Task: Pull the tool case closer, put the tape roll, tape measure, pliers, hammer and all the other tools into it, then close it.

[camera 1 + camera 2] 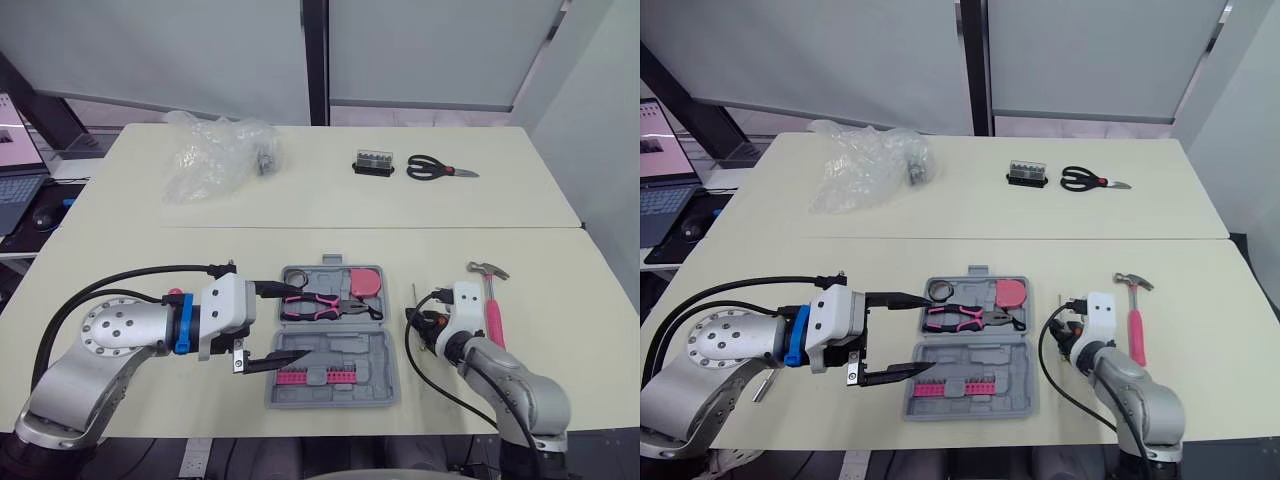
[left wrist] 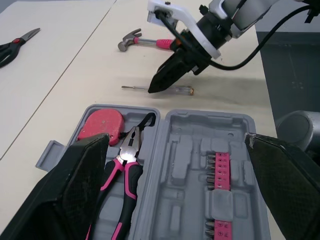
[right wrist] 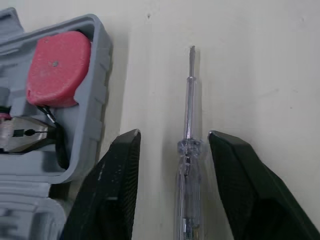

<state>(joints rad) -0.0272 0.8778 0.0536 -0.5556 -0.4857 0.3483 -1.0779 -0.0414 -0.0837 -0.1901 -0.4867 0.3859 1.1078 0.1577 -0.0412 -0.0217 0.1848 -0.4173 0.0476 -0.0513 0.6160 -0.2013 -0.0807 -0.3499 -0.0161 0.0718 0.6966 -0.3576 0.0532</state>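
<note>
Laptop (image 1: 15,185): at the far left, off the table, with a mouse (image 1: 42,218) beside it.
Plastic bag (image 1: 215,152): crumpled on the far table, left of centre, well apart from the tools.
Left gripper (image 1: 307,318): spread wide and holding nothing. One finger reaches over the far half of the case and the other over the near half, so it covers the case's left side.
Tool case (image 1: 352,347): open and lying flat in the middle of the near table. Its near wall is close to the table's front edge.
Pliers (image 1: 320,305): pink-handled, lying in the far half of the case.
Tape measure (image 1: 364,283): red, in the far-right corner of the case, touching the pliers' nose.
Bits (image 1: 310,376): a pink row seated in the near half of the case.
Open strip: bare table runs between the case's right wall and the screwdriver.
Screwdriver (image 3: 187,165): clear-handled, flat on the table just right of the case and not touching it.
Right gripper (image 3: 174,135): partly open, with one finger on each side of the screwdriver's handle and a small gap on either side.
Hammer (image 1: 493,305): pink-handled, just right of the right gripper, with its head pointing away from the robot.
Bit box (image 1: 373,163) and scissors (image 1: 438,170): side by side on the far table, beyond the seam (image 1: 400,228).
Room: bare tabletop lies between the seam and the case.
</note>
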